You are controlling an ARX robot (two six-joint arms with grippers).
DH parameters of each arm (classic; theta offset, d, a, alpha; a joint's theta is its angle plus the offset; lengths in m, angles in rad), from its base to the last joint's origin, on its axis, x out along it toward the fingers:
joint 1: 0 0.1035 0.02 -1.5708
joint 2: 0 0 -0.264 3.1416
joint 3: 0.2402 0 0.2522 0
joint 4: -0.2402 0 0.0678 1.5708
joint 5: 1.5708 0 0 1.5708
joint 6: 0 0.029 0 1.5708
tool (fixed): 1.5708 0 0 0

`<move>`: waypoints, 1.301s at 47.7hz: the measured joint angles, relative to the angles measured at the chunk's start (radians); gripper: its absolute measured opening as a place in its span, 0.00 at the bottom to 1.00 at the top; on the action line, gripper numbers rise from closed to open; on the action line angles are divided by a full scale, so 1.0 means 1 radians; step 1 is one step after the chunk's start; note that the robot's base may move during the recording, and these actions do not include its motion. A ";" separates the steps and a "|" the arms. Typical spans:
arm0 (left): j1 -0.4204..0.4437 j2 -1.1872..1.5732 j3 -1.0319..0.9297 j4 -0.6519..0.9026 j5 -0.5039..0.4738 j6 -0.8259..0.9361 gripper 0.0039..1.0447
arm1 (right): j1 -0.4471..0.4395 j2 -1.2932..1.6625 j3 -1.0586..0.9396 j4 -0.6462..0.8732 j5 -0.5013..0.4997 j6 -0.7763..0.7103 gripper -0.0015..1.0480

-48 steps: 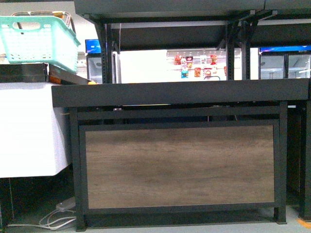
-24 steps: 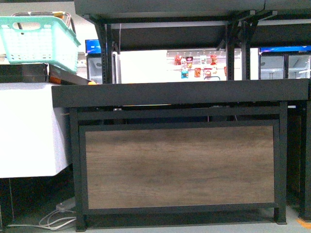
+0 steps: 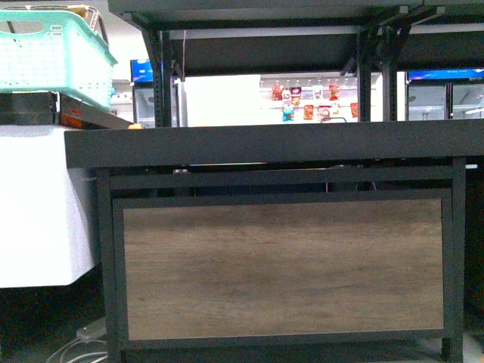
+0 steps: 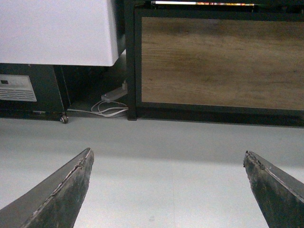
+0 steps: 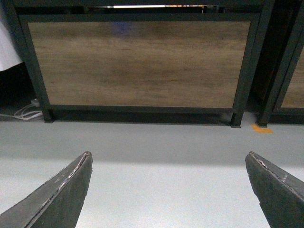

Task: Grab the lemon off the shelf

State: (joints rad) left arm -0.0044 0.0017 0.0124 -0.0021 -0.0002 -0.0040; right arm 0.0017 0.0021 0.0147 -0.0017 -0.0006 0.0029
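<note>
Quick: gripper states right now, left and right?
Left gripper: open, holding nothing.
Right gripper: open, holding nothing.

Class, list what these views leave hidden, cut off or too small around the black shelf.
- Front view: the shelf's deck top hidden by its own front rim; no lemon shows.
- Front view: orange bit at the deck's left end, too small to identify.
- Front view: teal basket, cut off by the left edge.
- Wrist views: shelf decks out of frame; just its wood panel shows.
</note>
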 joint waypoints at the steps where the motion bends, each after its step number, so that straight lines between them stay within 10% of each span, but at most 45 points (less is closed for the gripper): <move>1: 0.000 0.000 0.000 0.000 0.000 0.000 0.93 | 0.000 0.000 0.000 0.000 0.000 0.000 0.93; 62: 0.000 0.000 0.000 0.000 0.001 0.000 0.93 | 0.000 0.000 0.000 0.000 0.000 0.000 0.93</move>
State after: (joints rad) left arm -0.0044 0.0017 0.0124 -0.0021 0.0006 -0.0040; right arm 0.0017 0.0021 0.0147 -0.0017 -0.0006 0.0029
